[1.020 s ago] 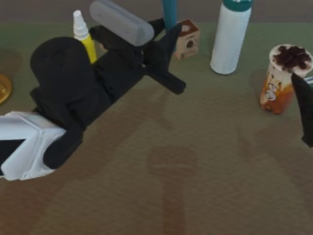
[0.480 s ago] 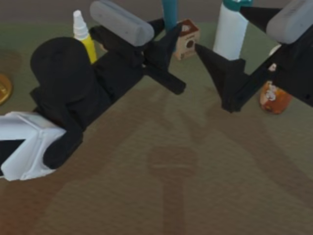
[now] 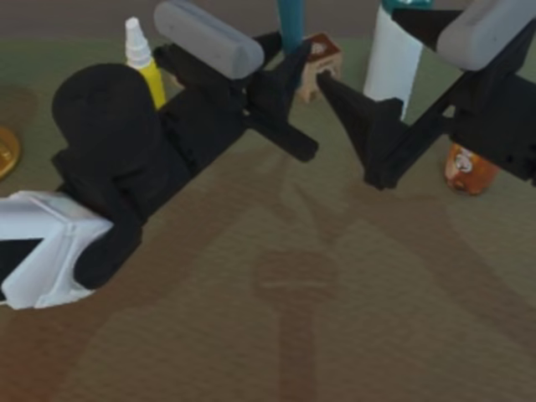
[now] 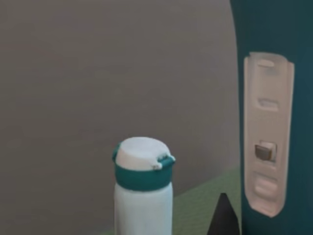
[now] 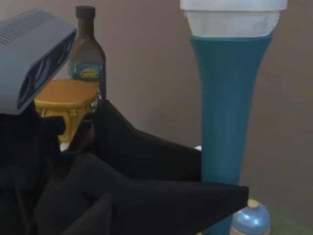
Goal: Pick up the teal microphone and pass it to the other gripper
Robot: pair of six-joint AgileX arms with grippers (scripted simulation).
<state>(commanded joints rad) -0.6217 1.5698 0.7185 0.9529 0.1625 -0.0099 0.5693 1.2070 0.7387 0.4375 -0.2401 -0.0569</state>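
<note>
The teal microphone [image 3: 291, 18] stands upright at the far middle of the table, held off the surface with my left gripper [image 3: 290, 46] shut on its handle. In the left wrist view its teal body [image 4: 298, 122] and white switch panel [image 4: 268, 132] fill one side. The right wrist view shows the white-grey head [image 5: 234, 17] above the teal handle [image 5: 229, 107], with the left gripper's black body [image 5: 146, 186] in front. My right gripper [image 3: 358, 50] is open just right of the microphone, one finger [image 3: 360, 126] pointing at it, not touching.
A yellow bottle [image 3: 147, 69] stands behind my left arm. A small brown carton [image 3: 323, 63] and the tall white bottle with teal cap [image 3: 387, 71] are at the back. A brown dessert cup [image 3: 467, 167] sits under my right arm. A gold object [image 3: 7, 151] lies at the left edge.
My right arm has swung in from the right edge, and its open gripper has moved left towards the microphone. The left arm and the microphone have stayed still.
</note>
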